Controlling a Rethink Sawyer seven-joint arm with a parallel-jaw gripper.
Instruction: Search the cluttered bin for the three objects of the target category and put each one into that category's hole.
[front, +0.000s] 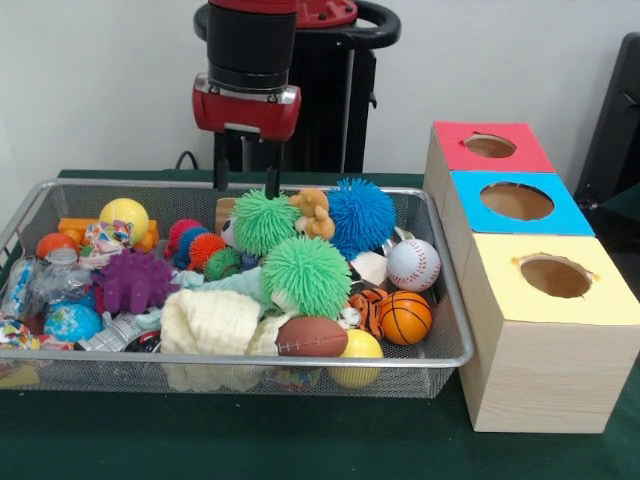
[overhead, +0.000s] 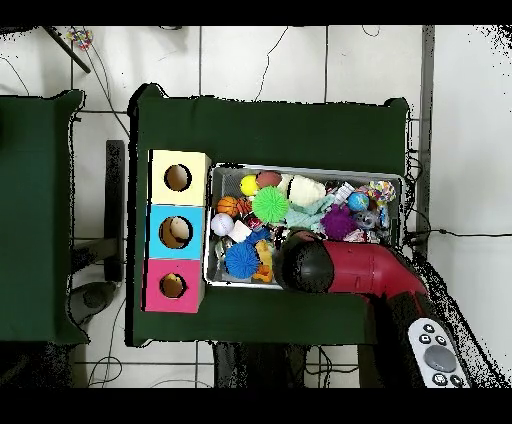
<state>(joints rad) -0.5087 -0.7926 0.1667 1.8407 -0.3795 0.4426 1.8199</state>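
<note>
Currently, gripper (front: 245, 178): fingers spread and empty, poised over the far side of the wire bin (front: 448, 330), probably lining up a pick.
Tan plush (front: 314, 213): just beside the gripper, wedged between a green pom (front: 263, 221) and a blue pom (front: 361, 214), propped high and reachable.
Tiger plush (front: 364, 305): at the bin's near side, half buried by a basketball (front: 404, 317).
Red hole (front: 490, 146): beside the bin, unobstructed.

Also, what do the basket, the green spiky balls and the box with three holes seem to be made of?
The basket looks like silver metal wire mesh: see-through weave, shiny thick rim. The green spiky balls look like soft rubber: many thin bendy strands, slightly glossy. The box looks like pale unfinished wood, with visible grain; its coloured tops seem matte, perhaps paper or paint.
</note>
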